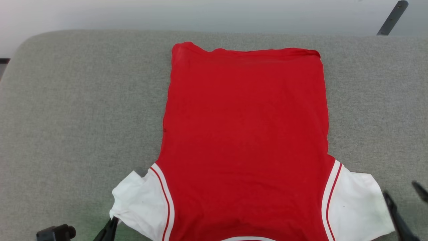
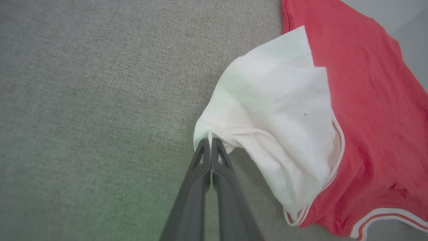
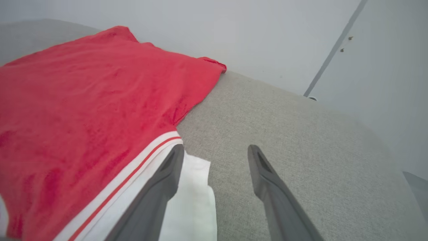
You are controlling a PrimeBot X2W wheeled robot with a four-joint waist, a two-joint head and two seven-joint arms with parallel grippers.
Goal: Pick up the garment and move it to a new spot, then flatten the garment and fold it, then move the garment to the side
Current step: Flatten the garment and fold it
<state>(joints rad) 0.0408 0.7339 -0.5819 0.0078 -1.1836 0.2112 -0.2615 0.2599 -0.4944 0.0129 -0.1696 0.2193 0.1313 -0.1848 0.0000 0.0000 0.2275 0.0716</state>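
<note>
Red garment point(image 1: 245, 134) lies lengthwise up mid-frame; left gripper point(image 1: 112, 222), lower left, pinches its white sleeve point(image 1: 140, 197); right gripper point(image 1: 403, 190), fingers spread, hovers at opposite sleeve point(image 1: 357, 201), lower right.

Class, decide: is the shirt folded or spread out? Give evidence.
Spread out: the shirt lies flat on the grey surface, both white sleeves out sideways, one bunched.

Grey woven surface point(image 1: 67, 100), rounded corners, against a pale wall point(image 1: 214, 13).

Bright, even light recorded; shadows faint. Green cast seen lower left. Blur noted on right tool point(image 1: 399, 187).
</note>
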